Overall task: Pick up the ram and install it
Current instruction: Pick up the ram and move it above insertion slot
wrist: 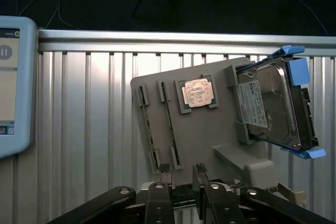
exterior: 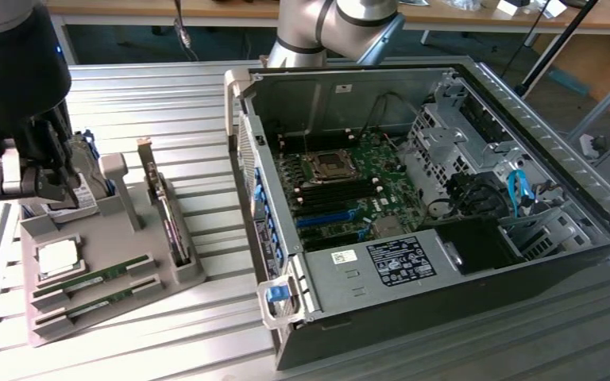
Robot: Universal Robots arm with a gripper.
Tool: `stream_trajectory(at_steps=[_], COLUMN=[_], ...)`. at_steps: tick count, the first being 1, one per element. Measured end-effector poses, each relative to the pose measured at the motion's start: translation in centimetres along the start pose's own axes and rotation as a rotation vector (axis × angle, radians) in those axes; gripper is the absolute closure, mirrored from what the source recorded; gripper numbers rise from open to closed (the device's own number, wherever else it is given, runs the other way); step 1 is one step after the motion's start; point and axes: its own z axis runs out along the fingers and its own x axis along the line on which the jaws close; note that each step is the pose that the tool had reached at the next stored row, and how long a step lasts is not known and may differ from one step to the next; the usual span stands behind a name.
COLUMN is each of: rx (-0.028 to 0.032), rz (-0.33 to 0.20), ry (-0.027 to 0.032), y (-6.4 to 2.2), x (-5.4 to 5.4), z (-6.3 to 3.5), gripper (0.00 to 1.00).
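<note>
Claw (wrist: 181, 172) hangs above the tray (exterior: 146, 305) on the bench (exterior: 125, 353), fingers apart, empty. The ram (exterior: 91, 276) and its twin (exterior: 95, 300) lie beside the chip (exterior: 59, 255).

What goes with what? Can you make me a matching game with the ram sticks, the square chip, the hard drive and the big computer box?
Things:
1. ram sticks
2. processor chip
3. hard drive
4. computer case

Descriptions:
A. sits in a blue frame
B. green, long and thin, lying in the grey holder's slots
C. side open, circuit board showing inside
D. square and silver

Pairs: 1-B, 2-D, 3-A, 4-C
</note>
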Motion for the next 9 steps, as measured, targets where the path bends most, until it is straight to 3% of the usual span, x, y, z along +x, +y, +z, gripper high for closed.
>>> stream_trajectory(at_steps=[7, 8, 9], rx=[-0.0001, 0.0001, -0.0002], rz=[0.0, 0.0, 0.001], ry=[0.0014, 0.0042, 0.0134], y=[-0.03, -0.03, -0.03], x=[0.17, 0.17, 0.17], z=[0.4, 0.4, 0.39], gripper=[0.7, 0.7, 0.7])
